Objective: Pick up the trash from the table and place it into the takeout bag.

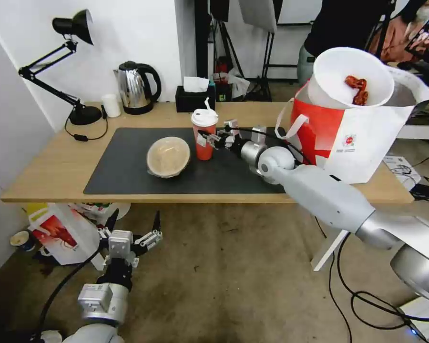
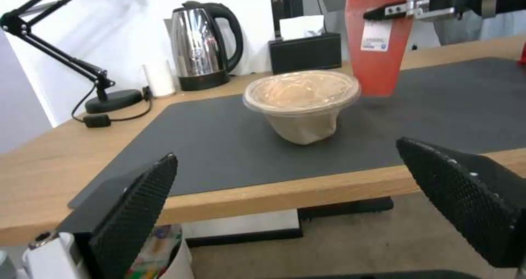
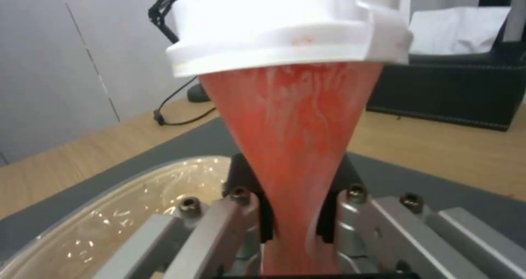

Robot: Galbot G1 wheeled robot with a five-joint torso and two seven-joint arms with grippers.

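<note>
The far wall of the takeout bag (image 1: 362, 138) is hidden behind the big white bowl (image 1: 338, 78) resting in its mouth. In the right wrist view, the red cup (image 3: 296, 147) is cut off at its top. The tan bowl (image 3: 109, 225) is cut off there too. The print on the bag's round logo (image 1: 349, 140) is too small to be read.

A red paper cup (image 1: 204, 143) with a white lid is seen on the dark grey mat (image 1: 128, 166) of the light-wood table (image 1: 47, 166). Beside it, a tan bowl (image 1: 168, 156) is seen. At the table's right end, the takeout bag (image 1: 352, 138) is white with a red patch; red scraps lie in the white bowl (image 1: 338, 81).
</note>
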